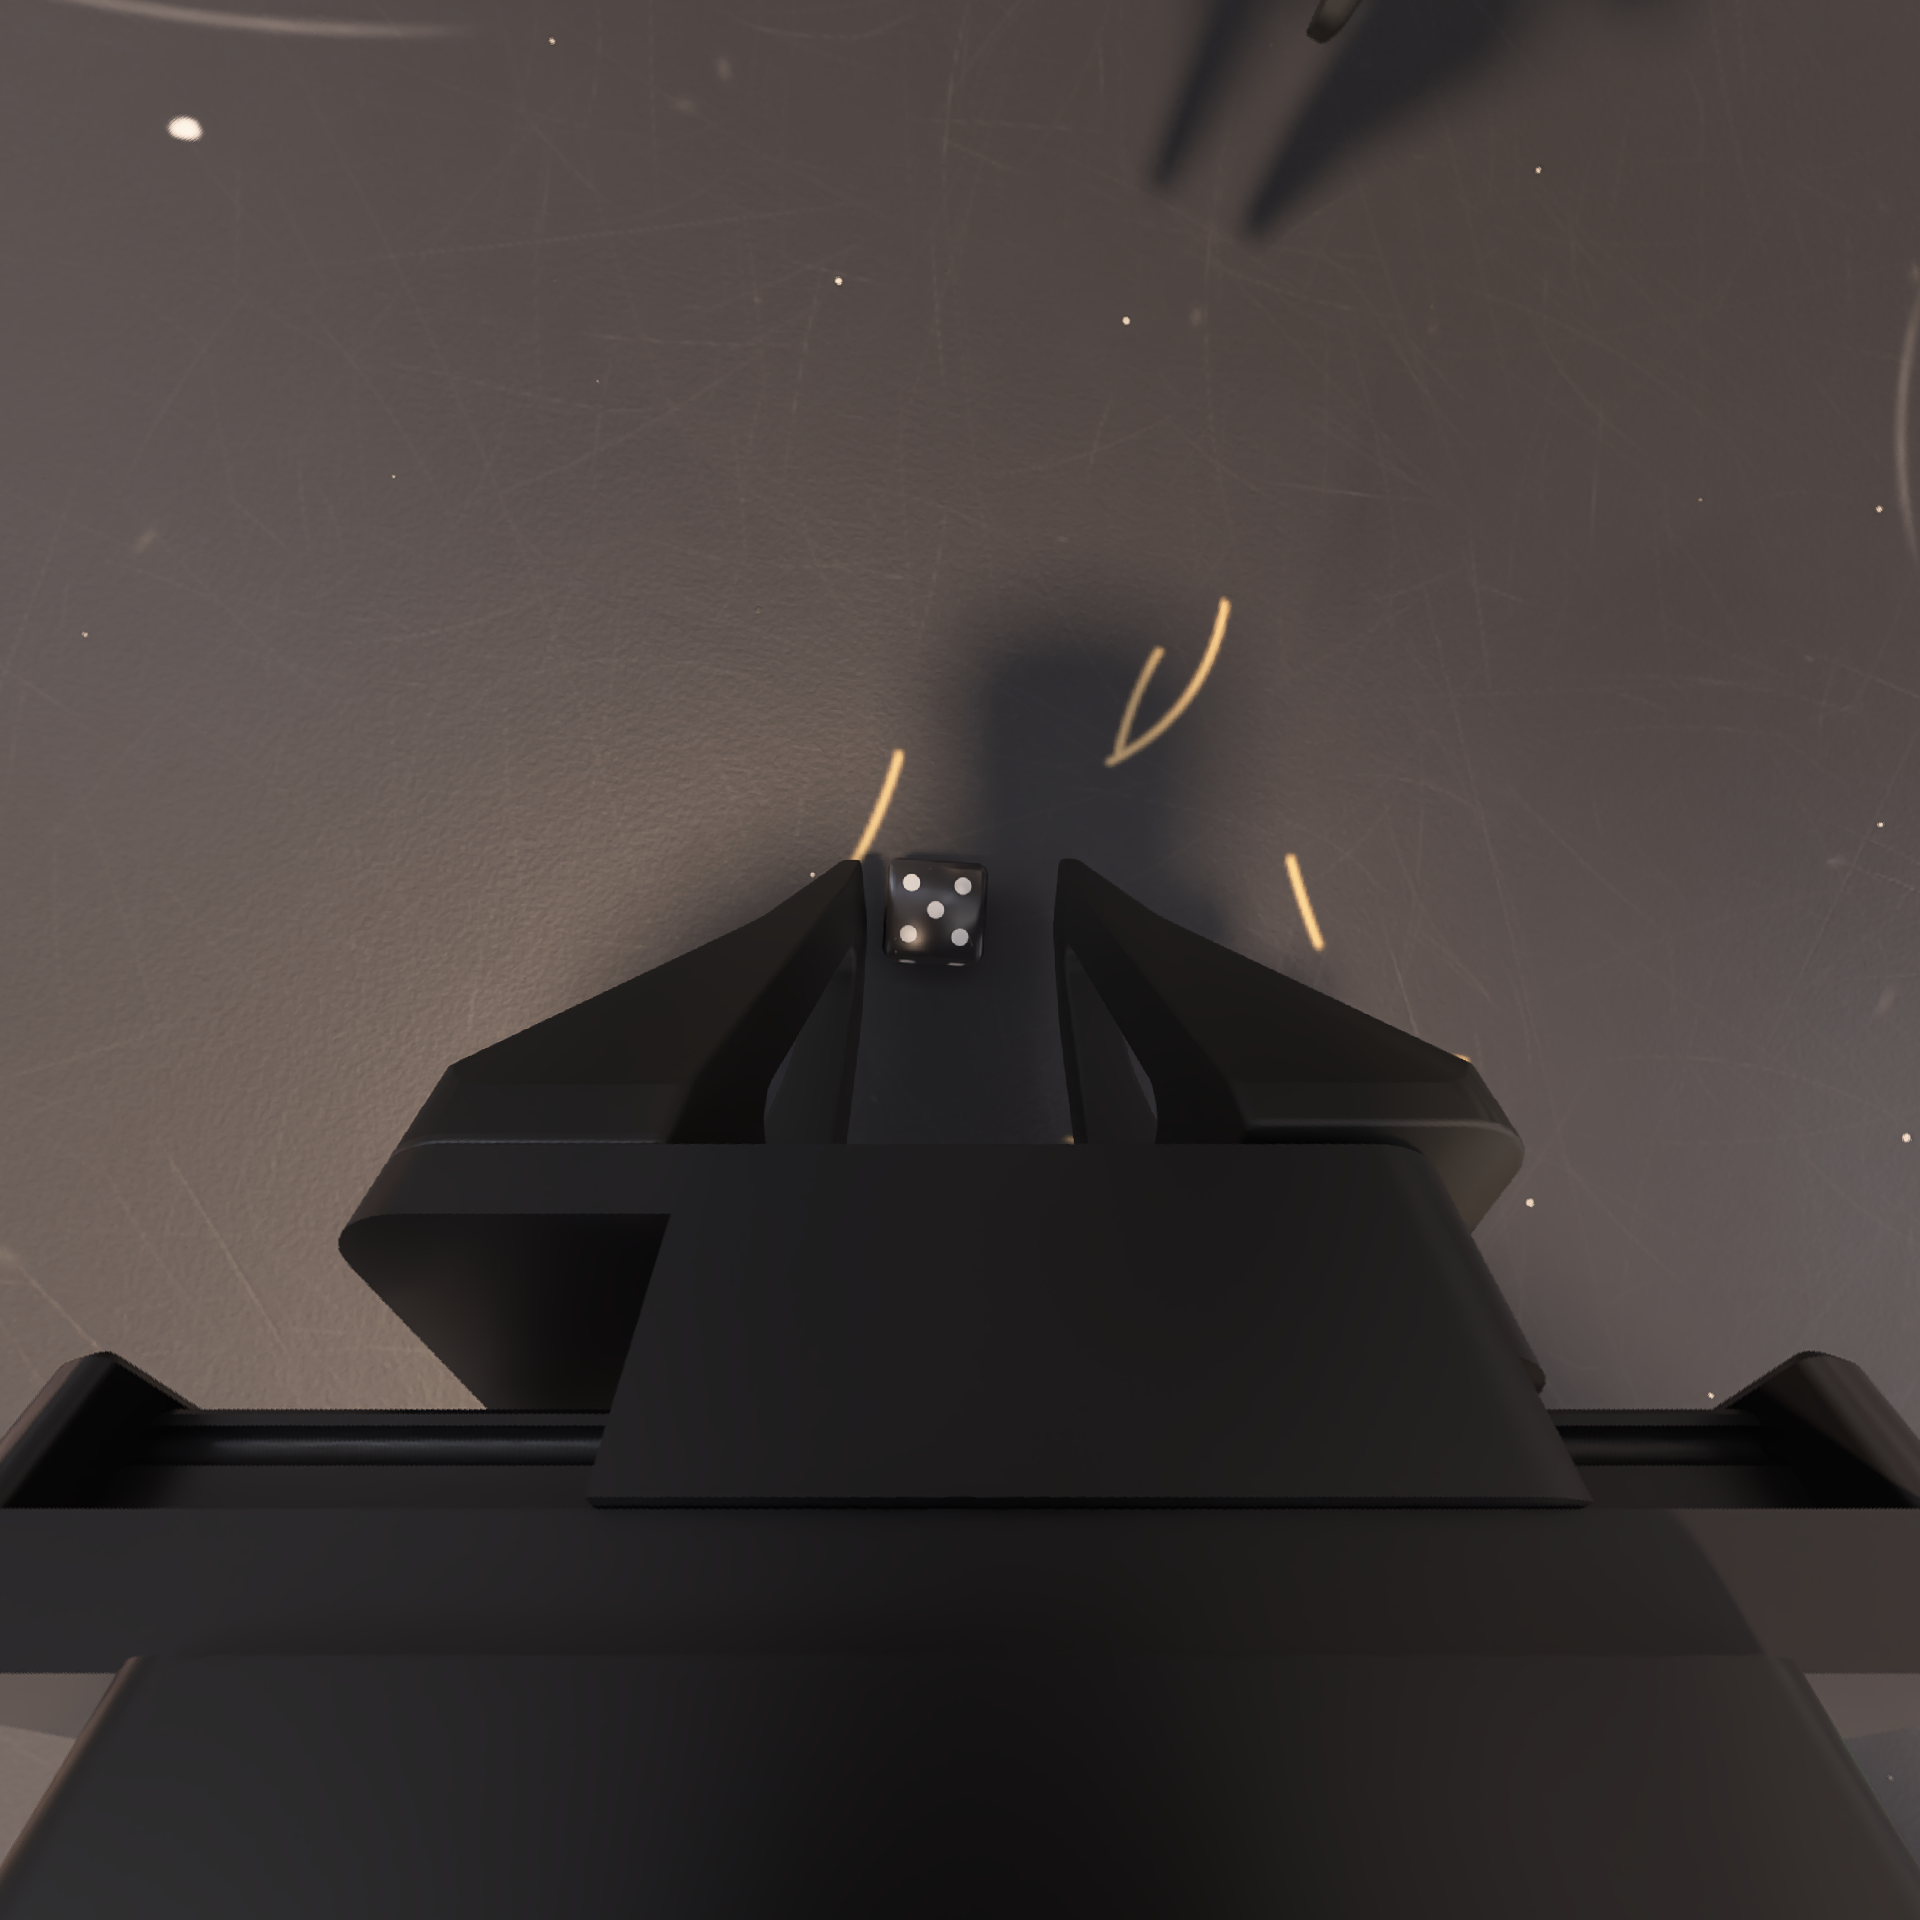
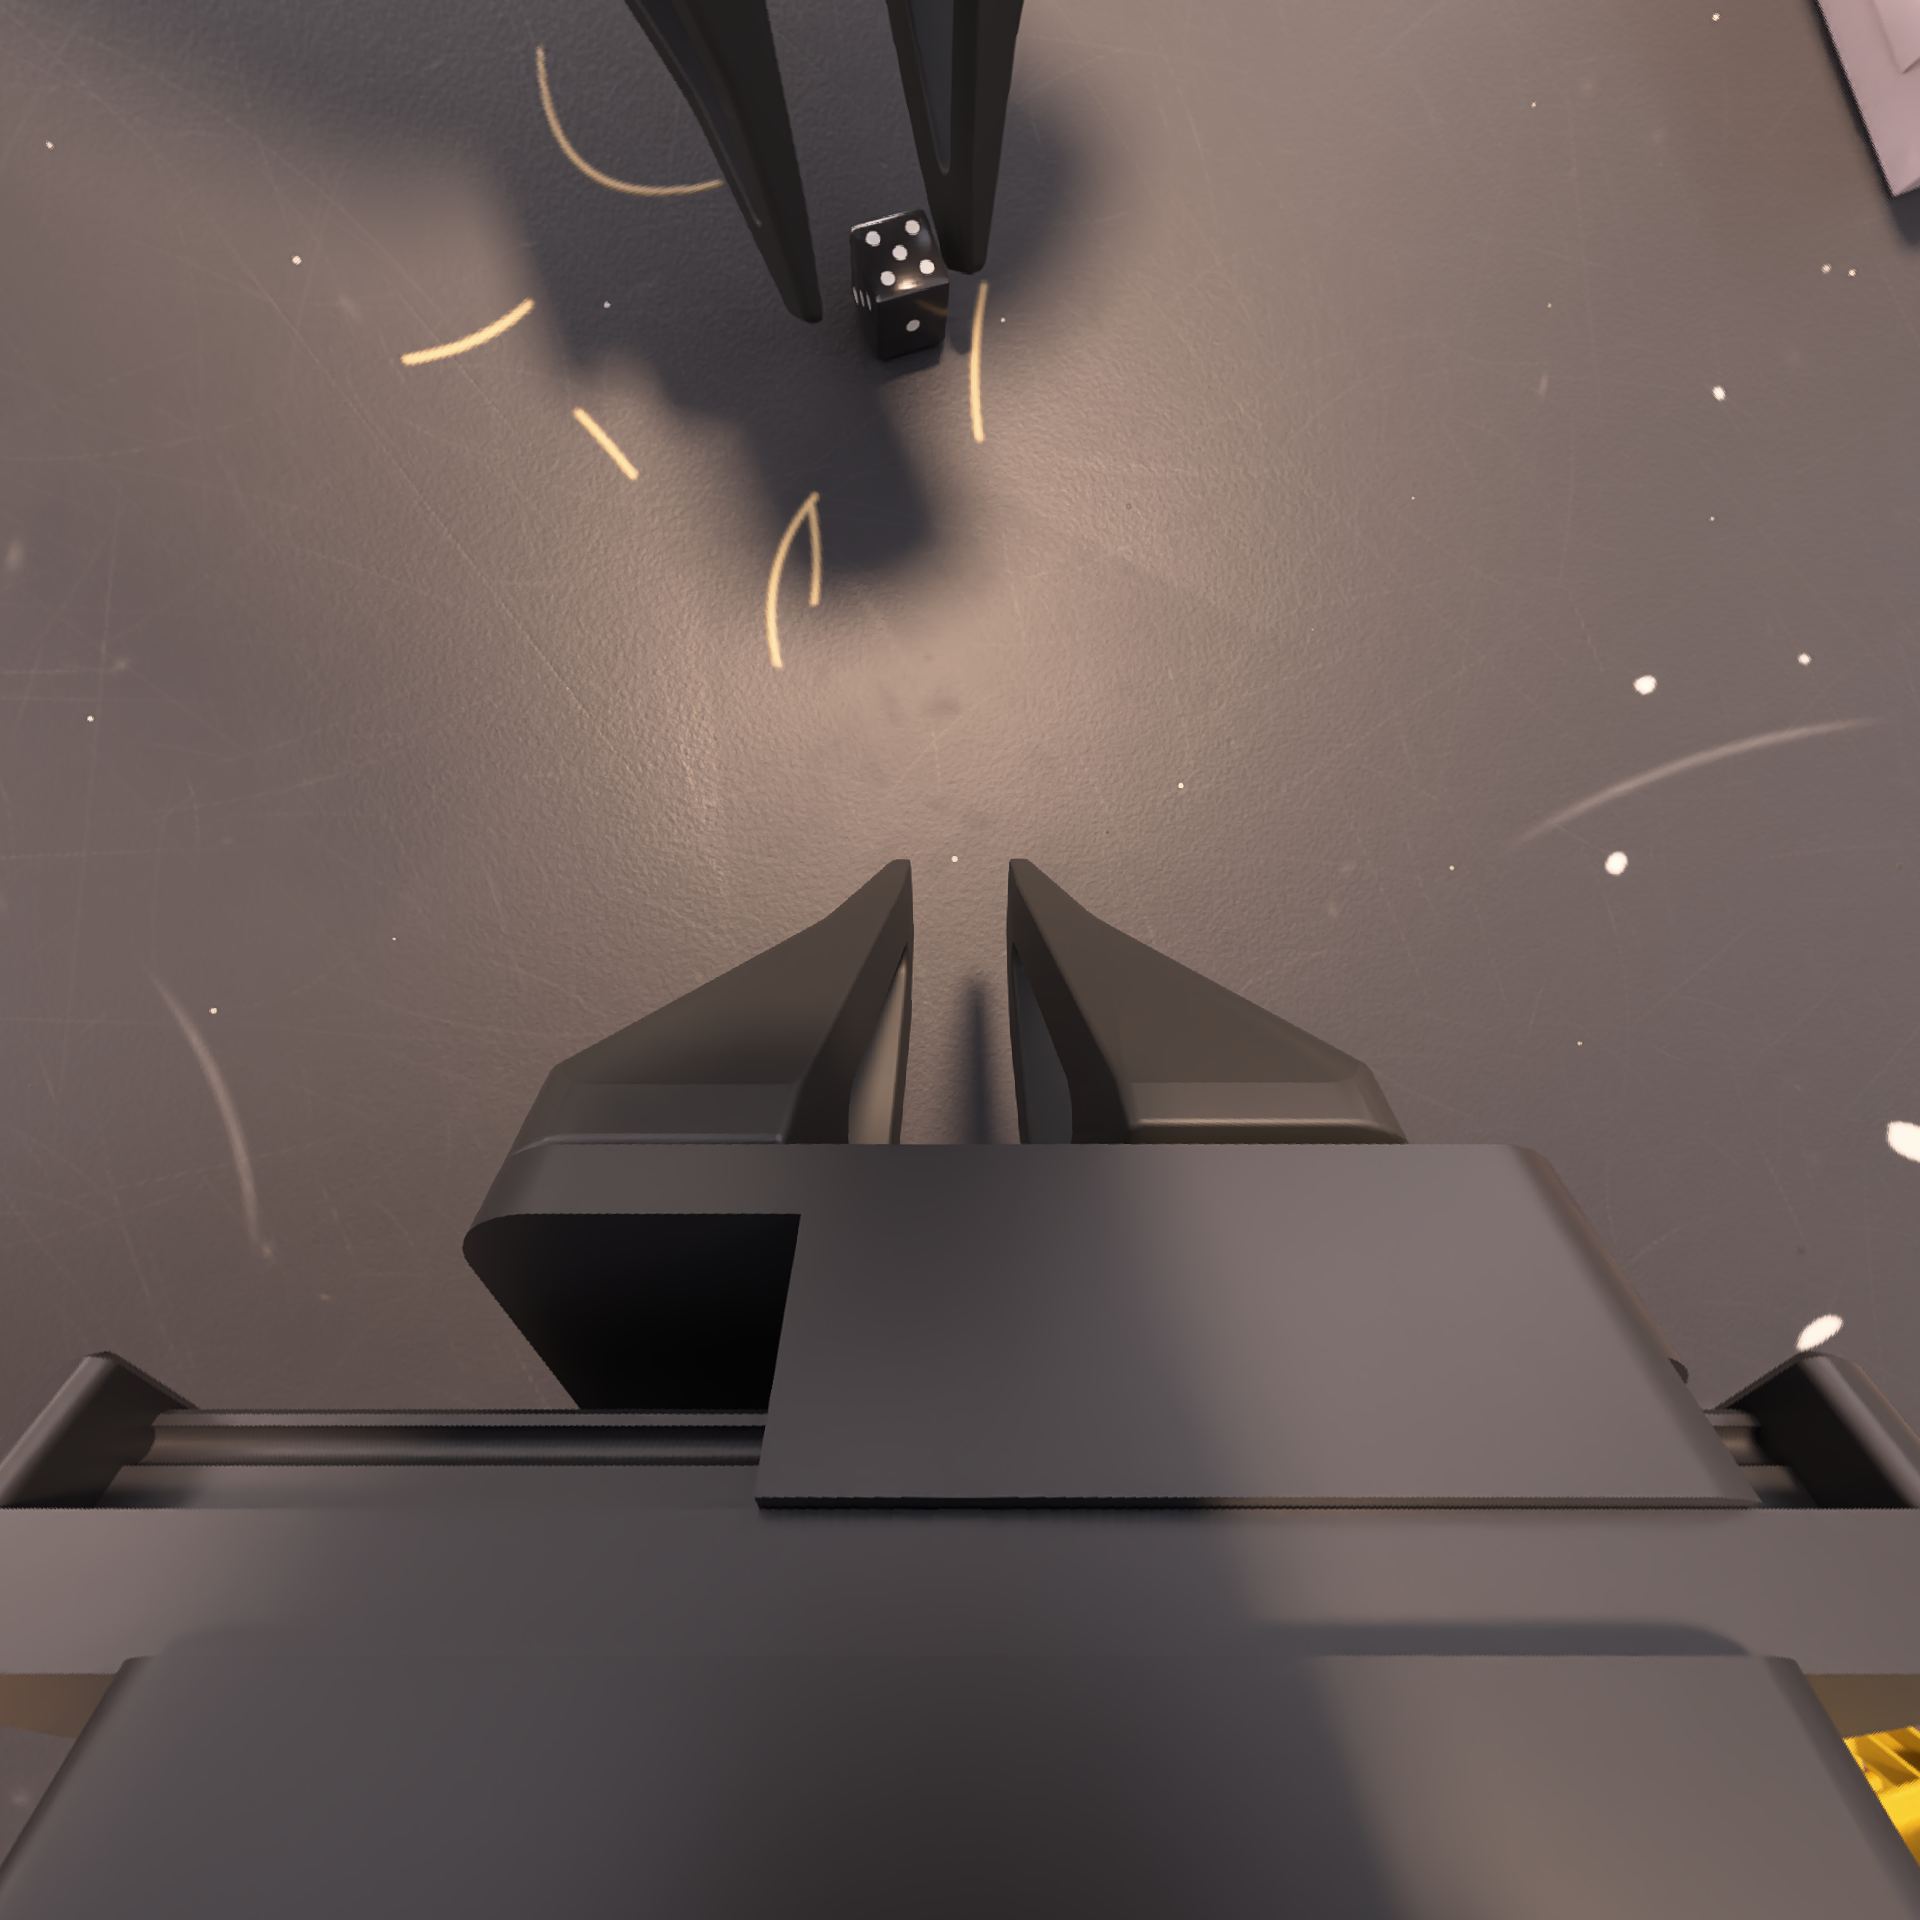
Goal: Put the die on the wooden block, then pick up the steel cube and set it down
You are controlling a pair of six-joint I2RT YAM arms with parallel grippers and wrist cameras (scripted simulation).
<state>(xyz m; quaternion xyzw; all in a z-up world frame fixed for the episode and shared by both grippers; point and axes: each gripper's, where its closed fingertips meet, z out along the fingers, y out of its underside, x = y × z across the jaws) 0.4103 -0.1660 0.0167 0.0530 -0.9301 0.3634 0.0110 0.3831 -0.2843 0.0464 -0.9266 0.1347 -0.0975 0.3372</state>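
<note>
A black die with white pips (image 1: 935, 912) sits between the fingers of my left gripper (image 1: 958, 873). The gripper is open, with the die close to its left finger and a gap on the other side. The right wrist view shows the same die (image 2: 899, 286) on the dark table, with the left gripper (image 2: 883, 283) straddling it from above. My right gripper (image 2: 961, 868) is empty above bare table short of the die, its fingers a narrow gap apart. Just a fingertip and its blurred shadow show in the left wrist view (image 1: 1236, 135). The wooden block and steel cube are out of view.
The table (image 2: 1351, 520) is dark grey, scratched, with tan curved marks and white specks. A white sheet-like corner (image 2: 1881, 94) lies at the top right of the right wrist view. A yellow object (image 2: 1901, 1766) peeks out at the bottom right.
</note>
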